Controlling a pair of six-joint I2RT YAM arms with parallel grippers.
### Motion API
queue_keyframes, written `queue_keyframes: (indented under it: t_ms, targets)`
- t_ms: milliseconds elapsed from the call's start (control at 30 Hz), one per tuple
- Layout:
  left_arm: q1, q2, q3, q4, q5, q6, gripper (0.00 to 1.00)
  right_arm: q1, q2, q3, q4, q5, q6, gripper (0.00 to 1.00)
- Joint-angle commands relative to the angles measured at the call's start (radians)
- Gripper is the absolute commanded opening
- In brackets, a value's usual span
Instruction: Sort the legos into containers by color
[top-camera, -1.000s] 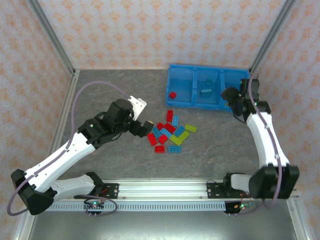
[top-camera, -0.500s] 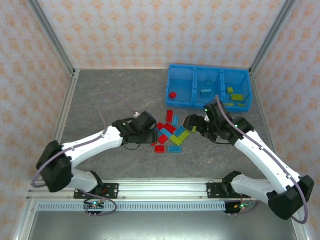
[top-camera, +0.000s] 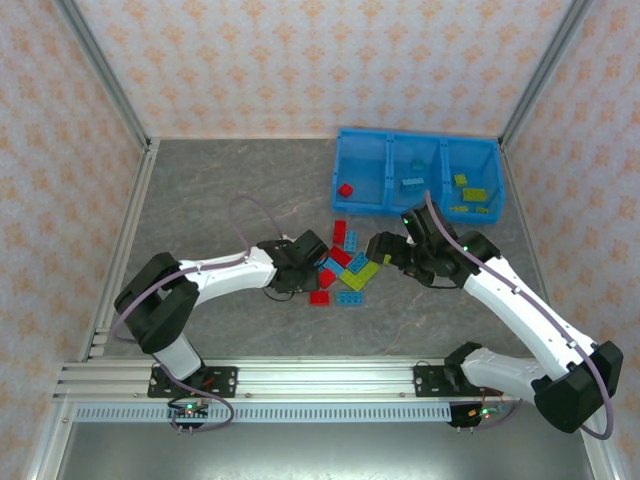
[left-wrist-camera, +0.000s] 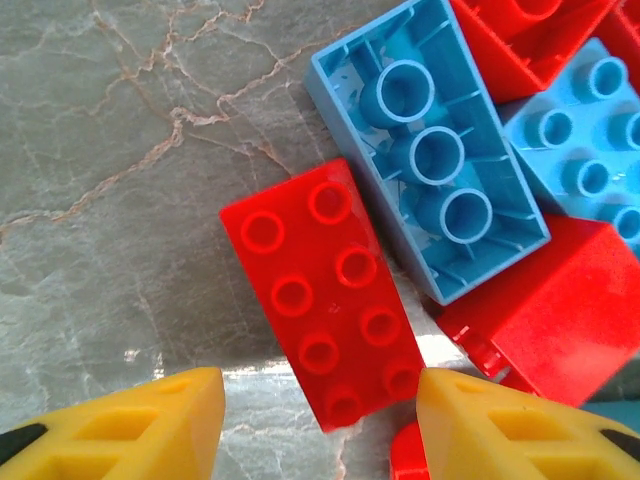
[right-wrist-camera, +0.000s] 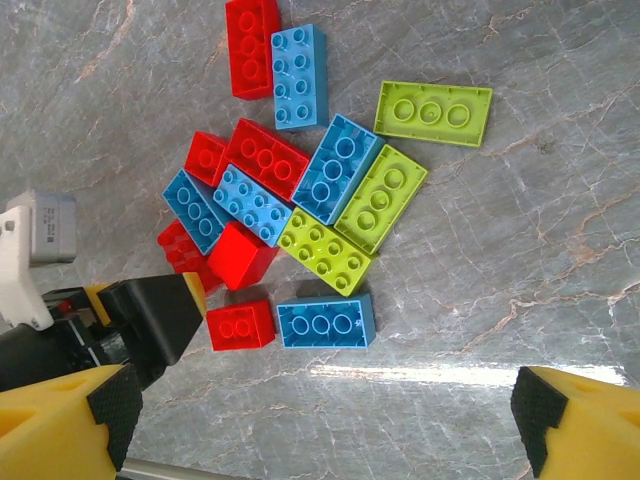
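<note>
Loose bricks (top-camera: 340, 265) lie in a heap on the table (top-camera: 220, 200), a bit right of centre, just near of the blue bin (top-camera: 385, 211) at the far right. The bin holds one red brick (top-camera: 345, 190) in its left compartment, blue in the middle and green on the right, so most of the sorting is not yet done. Left jaws are spread, low over the heap's left edge, straddling the near end of a studs-up red brick (left-wrist-camera: 325, 300). One yellow fingertip (left-wrist-camera: 500, 425) is at its corner, the other (left-wrist-camera: 130, 425) is apart from it. An upside-down light blue brick (left-wrist-camera: 425, 190) presses against its long side. Right jaws are spread wide, above the heap with green bricks (right-wrist-camera: 380, 200) below, holding nothing. The bricks look light, rigid and not fragile, with smooth hard walls (likely a bit slippery). Best hold is probably across the short width, pinching the two long flat sides. The blue neighbour leaves little gap on that side, so a fingertip may nudge it.
</note>
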Motion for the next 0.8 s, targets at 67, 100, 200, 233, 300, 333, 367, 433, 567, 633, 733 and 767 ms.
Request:
queue_keyframes:
  t_ms: [67,100,200,233,300,333,367,433,567,633,733,767]
  targets:
    - [0.005,0.028,-0.009,0.050,-0.035,0.001,0.55,0.006,-0.016,0.003,-0.028,0.033,0.017,0.97]
    - [0.005,0.031,-0.016,0.064,-0.032,0.001,0.56,0.006,-0.016,0.003,-0.030,0.033,0.018,0.97]
    - [0.006,0.051,-0.029,0.082,-0.031,0.001,0.60,0.007,-0.015,0.005,-0.030,0.033,0.024,0.97]
    - [0.007,0.062,-0.033,0.085,-0.031,0.002,0.62,0.008,-0.015,0.006,-0.030,0.033,0.028,0.97]
    - [0.012,0.082,-0.045,0.097,-0.024,0.000,0.63,0.008,-0.013,0.008,-0.029,0.031,0.031,0.97]
    - [0.015,0.091,-0.052,0.104,-0.018,-0.003,0.62,0.007,-0.013,0.011,-0.029,0.030,0.033,0.97]
    - [0.016,0.096,-0.060,0.114,-0.015,-0.004,0.62,0.009,-0.012,0.014,-0.031,0.031,0.033,0.97]
    - [0.018,0.102,-0.071,0.125,-0.011,-0.007,0.60,0.011,-0.009,0.019,-0.036,0.033,0.032,0.97]
    - [0.019,0.096,-0.084,0.125,-0.013,-0.004,0.50,0.017,-0.005,0.028,-0.046,0.037,0.034,0.97]
    - [0.019,0.082,-0.090,0.120,-0.012,0.003,0.40,0.021,-0.003,0.023,-0.038,0.030,0.035,0.97]
    - [0.019,0.020,-0.103,0.118,-0.002,0.023,0.27,0.045,-0.003,0.006,0.007,-0.018,0.032,0.97]
    - [0.019,-0.010,-0.105,0.116,0.007,0.036,0.24,0.061,-0.003,-0.004,0.034,-0.048,0.028,0.97]
